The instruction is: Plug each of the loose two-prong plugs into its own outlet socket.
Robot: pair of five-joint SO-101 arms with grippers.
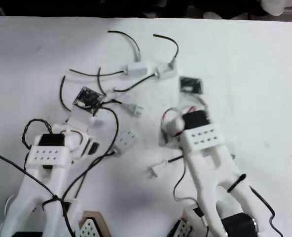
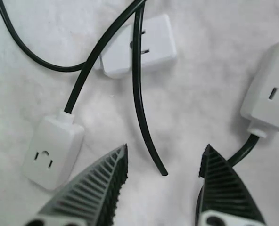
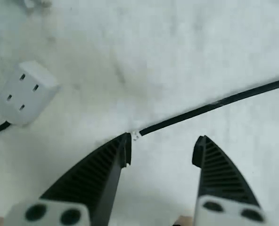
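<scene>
A white, cloth-like surface [image 1: 244,64] carries everything. In the high view two white plastic arms stand side by side: the left arm [image 1: 47,158] is beside a tangle of black cords, and the right arm [image 1: 205,148] is beside barer ground. That view shows a white two-prong plug [image 1: 136,109] on a black cord, lying loose and unplugged between the arms. The left wrist view brings the sockets close. The left jaws gape wide and hold nothing, and their ribbed black fingers [image 2: 99,188] flank the cut end of a loose black cord [image 2: 146,132]. A white rectangular outlet socket [image 2: 52,150] lies just beside one finger, a second white socket [image 2: 271,94] lies near the other, and a white block with two dark slots [image 2: 149,44] sits farther off under crossing cords. In the right wrist view the right jaws are equally wide and empty. A white four-hole socket block [image 3: 24,92] lies apart from them, and a thin black wire [image 3: 215,104] ends just beside one fingertip.
</scene>
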